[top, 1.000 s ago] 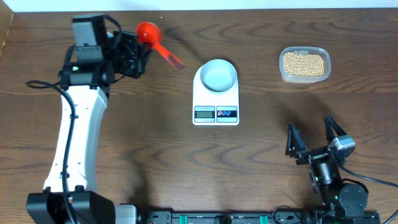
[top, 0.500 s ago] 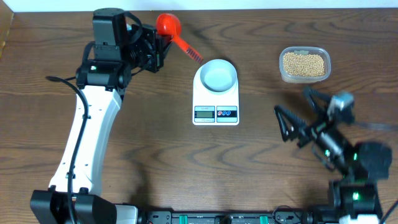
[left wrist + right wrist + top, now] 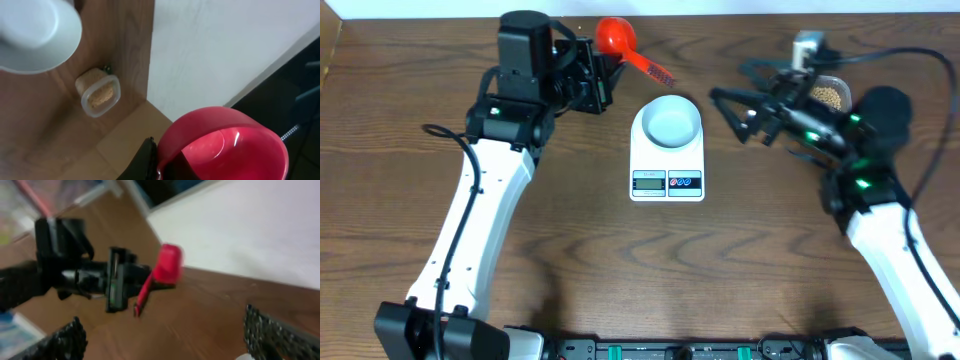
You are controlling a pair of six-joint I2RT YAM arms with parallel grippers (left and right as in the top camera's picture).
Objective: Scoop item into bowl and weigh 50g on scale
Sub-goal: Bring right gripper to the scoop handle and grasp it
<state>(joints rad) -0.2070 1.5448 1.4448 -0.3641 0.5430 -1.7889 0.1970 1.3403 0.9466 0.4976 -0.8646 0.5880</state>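
Note:
My left gripper (image 3: 604, 70) is shut on a red scoop (image 3: 618, 36) at the back of the table, left of the bowl. The scoop (image 3: 225, 142) looks empty in the left wrist view, with one black finger (image 3: 145, 161) against its side. The white bowl (image 3: 670, 121) sits empty on the white scale (image 3: 667, 180). My right gripper (image 3: 728, 84) stands open in the air just right of the bowl. The item (image 3: 829, 95), tan beans, lies in a clear tub (image 3: 98, 95) at the back right, largely covered by my right arm in the overhead view.
The wooden table ends at a white wall (image 3: 215, 45) just behind the scoop and tub. The blurred right wrist view shows my left gripper with the scoop (image 3: 167, 262) ahead across bare wood. Cables trail from both arms.
My left arm has carried the scoop rightward toward the bowl. My right arm has swung up from the table's near edge to the back, beside the bowl and over the tub, still open.

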